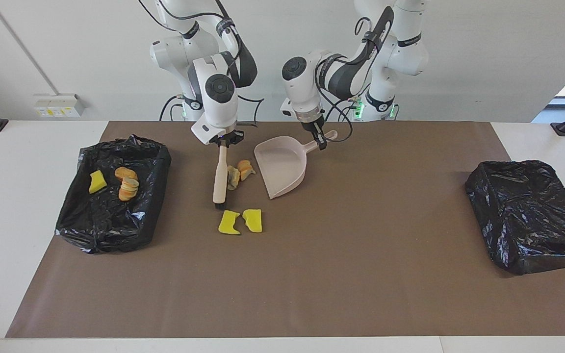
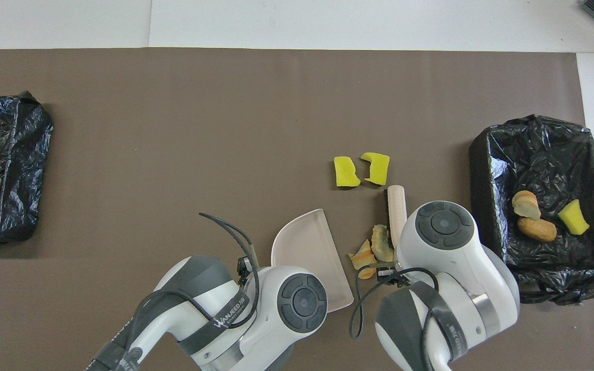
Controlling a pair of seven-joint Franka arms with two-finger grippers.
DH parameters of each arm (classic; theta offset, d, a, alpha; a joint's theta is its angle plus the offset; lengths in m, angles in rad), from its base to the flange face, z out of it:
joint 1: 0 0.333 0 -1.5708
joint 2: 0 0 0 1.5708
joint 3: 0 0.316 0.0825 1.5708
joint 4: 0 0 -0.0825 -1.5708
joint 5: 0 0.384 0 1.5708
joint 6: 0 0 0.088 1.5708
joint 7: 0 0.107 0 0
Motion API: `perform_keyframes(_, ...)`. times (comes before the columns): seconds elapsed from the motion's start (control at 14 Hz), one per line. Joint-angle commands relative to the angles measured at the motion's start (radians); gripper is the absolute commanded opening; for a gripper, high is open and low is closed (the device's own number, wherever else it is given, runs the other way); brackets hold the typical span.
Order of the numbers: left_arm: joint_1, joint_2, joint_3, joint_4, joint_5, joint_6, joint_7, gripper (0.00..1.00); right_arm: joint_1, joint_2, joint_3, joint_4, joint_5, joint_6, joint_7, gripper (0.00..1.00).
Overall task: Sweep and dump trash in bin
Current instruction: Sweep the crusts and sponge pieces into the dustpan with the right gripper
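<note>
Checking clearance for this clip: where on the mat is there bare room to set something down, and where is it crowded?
Bare mat runs between the dustpan and the black-lined bin at the left arm's end. Crowded: the brush, two tan chunks and two yellow chunks cluster between the dustpan and the bin holding trash.

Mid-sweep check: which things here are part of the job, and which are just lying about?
Job:
- pink-beige plastic dustpan, in left gripper
- wooden-handled brush, in right gripper
- yellow sponge chunks
- tan bread-like chunks
- black-lined bin holding trash

Idle:
- second black-lined bin
</note>
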Motion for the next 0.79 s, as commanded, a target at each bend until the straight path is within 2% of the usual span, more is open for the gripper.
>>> perform_keyframes(0.0,-0.009,-0.015,0.012,-0.023,0.001,0.008,-0.008,0.0,0.032,-0.024,0.01,0.002,0.091,-0.003,-0.014,0.0)
perform_keyframes(0.21,0.014,-0.005,0.013,-0.018,-0.034,0.012,-0.003,0.0,0.064,-0.024,0.01,0.01,0.174,0.025,-0.014,0.0)
perform_keyframes(0.72,0.068,-0.001,0.013,-0.018,-0.052,0.047,0.029,0.0,0.092,-0.01,0.013,0.046,0.27,0.022,-0.023,0.0)
